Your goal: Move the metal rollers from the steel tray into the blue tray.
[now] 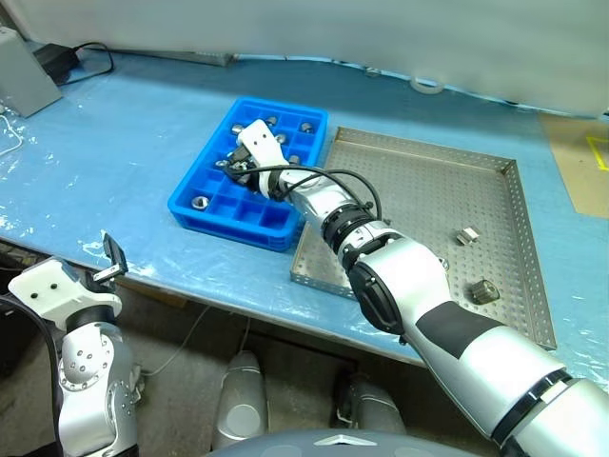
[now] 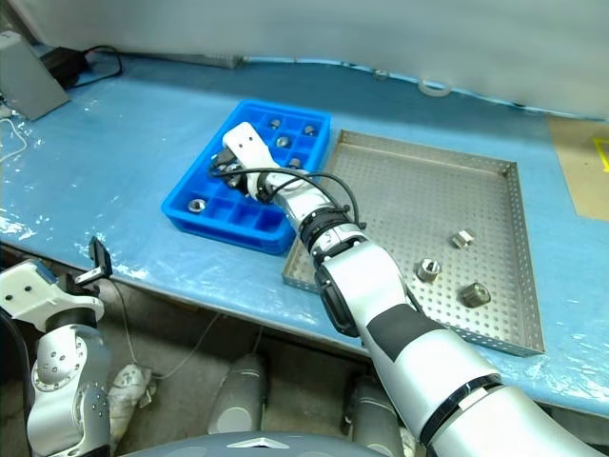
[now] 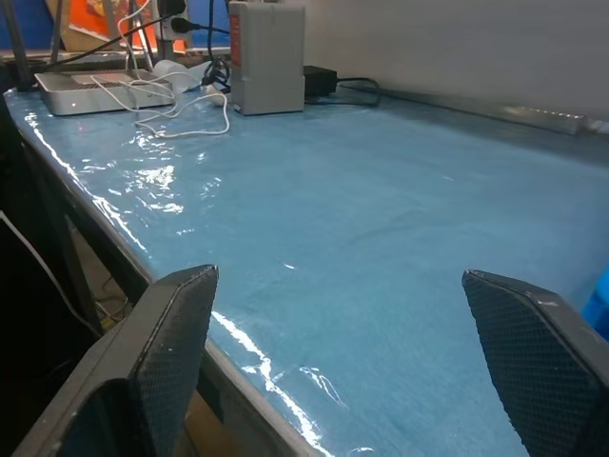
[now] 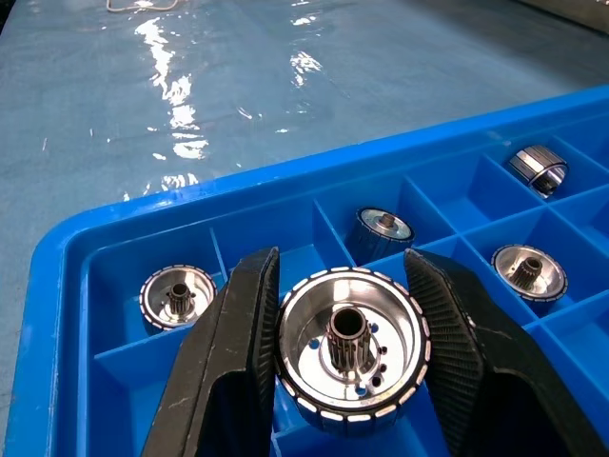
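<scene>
Steel tray (image 2: 495, 190) keeps three rollers (image 2: 428, 270); right claw (image 4: 347, 357) pinches one roller (image 4: 350, 357) above the blue tray (image 4: 57, 286); left claw (image 3: 343, 381) is wide open, empty.

- My right arm (image 1: 457, 333) is showing rounded silver shells broken by black bands and a black patch along the forearm.
- A black cable is looping beside its ribbed black wrist ring, leading to a white wrist block.
- My fingers (image 4: 228, 362) are looking black, with finely dimpled pads.
- My left arm (image 1: 86, 371) is showing silver casing, small screws and a white top.
</scene>
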`<act>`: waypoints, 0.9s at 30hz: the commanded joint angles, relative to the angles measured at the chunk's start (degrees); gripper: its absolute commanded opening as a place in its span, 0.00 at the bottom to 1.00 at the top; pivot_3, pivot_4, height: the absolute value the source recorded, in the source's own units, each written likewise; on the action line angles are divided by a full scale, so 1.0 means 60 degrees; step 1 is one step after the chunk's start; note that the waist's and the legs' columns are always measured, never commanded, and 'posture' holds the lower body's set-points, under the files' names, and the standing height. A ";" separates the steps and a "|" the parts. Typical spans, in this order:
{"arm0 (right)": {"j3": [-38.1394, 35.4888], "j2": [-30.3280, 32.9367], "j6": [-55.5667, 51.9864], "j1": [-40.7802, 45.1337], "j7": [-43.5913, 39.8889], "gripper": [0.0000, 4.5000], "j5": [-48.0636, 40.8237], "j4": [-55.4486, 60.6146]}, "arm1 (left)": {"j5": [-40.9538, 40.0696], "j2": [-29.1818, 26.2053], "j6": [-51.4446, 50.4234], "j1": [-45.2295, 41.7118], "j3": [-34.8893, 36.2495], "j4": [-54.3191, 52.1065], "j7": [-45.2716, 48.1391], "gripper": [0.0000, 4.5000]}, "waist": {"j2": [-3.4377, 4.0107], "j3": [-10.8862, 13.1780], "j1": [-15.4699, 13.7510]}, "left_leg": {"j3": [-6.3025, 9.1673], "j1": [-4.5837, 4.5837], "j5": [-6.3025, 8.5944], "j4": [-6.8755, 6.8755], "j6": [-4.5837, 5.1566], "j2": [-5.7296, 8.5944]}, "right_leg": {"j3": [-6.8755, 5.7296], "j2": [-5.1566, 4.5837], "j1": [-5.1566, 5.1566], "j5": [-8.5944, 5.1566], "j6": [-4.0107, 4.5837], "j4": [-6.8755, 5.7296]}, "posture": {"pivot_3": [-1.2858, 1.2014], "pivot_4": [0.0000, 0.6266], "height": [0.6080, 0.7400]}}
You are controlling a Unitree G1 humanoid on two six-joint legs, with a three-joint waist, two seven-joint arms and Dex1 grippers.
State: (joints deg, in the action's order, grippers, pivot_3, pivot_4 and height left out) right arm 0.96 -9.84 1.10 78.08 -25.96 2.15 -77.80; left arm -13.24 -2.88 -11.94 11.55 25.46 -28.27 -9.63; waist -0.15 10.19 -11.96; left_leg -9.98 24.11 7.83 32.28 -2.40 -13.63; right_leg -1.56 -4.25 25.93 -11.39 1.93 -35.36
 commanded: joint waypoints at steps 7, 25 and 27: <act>-0.0089 -0.1923 0.0190 0.0260 -0.0018 0.37 -0.0079 0.0193 | 0.0093 0.0169 0.0193 0.0333 0.0134 -0.0747 -0.0139 1.00 | 0.0000 0.0000 -0.0087 | 0.0004 0.0000 0.0000 0.0000 0.0000 0.0001 | 0.0000 0.0000 0.0000 0.0000 -0.0001 -0.0003 | 0.74 0.24 1.00; -0.0202 -0.1769 0.0082 0.0209 0.0254 0.64 -0.0109 0.0153 | 0.0224 0.0290 0.0190 0.0398 -0.0013 -0.0772 -0.0140 1.00 | 0.0000 0.0000 -0.0510 | 0.0010 -0.0001 0.0000 0.0001 0.0000 0.0001 | 0.0005 0.0000 0.0008 -0.0003 -0.0005 -0.0015 | 0.74 0.24 1.00; -0.0259 -0.1670 0.0170 0.0257 0.0234 0.78 -0.0142 0.0172 | 0.0173 0.0205 0.0180 0.0300 -0.0012 -0.0664 -0.0058 1.00 | 0.0000 0.0000 -0.0524 | 0.0009 -0.0001 0.0000 0.0003 -0.0001 0.0002 | 0.0006 0.0000 0.0007 -0.0003 -0.0005 -0.0016 | 0.73 0.24 1.00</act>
State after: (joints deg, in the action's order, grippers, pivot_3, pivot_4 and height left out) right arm 0.16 -9.88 1.10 78.08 -24.66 2.11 -77.80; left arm -12.37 -0.97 -11.72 13.67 25.14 -30.41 -10.32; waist -0.15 10.19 -15.10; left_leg -9.92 24.11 7.83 32.30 -2.41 -13.61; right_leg -1.52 -4.25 25.97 -11.40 1.90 -35.46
